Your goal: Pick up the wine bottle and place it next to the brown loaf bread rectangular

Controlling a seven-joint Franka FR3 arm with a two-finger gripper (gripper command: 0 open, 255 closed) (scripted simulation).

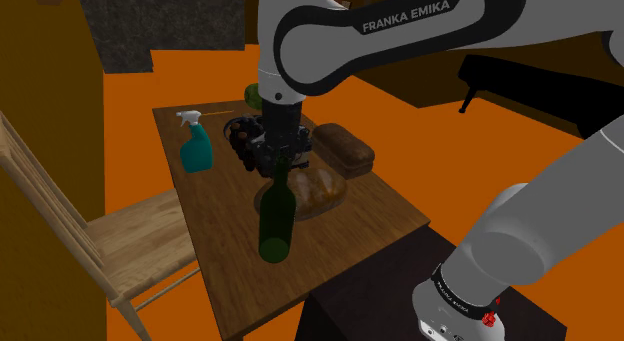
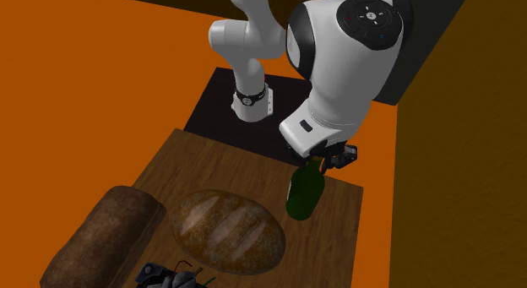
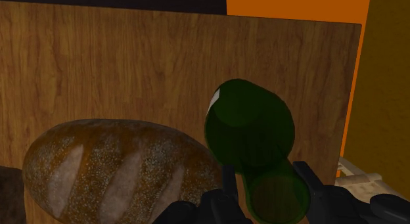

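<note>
The gripper [image 3: 270, 192] has its two black fingers [image 3: 230, 180] closed against the neck of the green wine bottle [image 3: 250, 127], one on each side, so the glass is clasped between them. In the shoulder view the gripper [image 1: 275, 154] comes straight down onto the top of the wine bottle [image 1: 275, 227], which stands roughly upright over the wooden counter [image 1: 230, 269]; I cannot tell whether its base touches the wood. Just beside the bottle, on the side away from the arm's stand, lies a round crusty loaf [image 1: 318, 189] with pale slashes across its top. Beyond that, the rectangular brown loaf [image 1: 343, 147] lies lengthwise, so the round loaf sits between it and the bottle. The second exterior view shows the same row: brown loaf [image 2: 101, 236] at its left, round loaf [image 2: 228, 230] in the middle, wine bottle [image 2: 304, 195] at its right near the edge of the counter [image 2: 211, 164], with the gripper [image 2: 326, 160] above it. Farther along the counter a teal spray bottle [image 1: 196, 147] with a white trigger head stands upright, near a small dark object [image 1: 240, 135] too unclear to name. A pale wooden chair [image 1: 140, 234] stands at the counter's side, at the shoulder view's left, on an orange floor [image 1: 420, 119].
</note>
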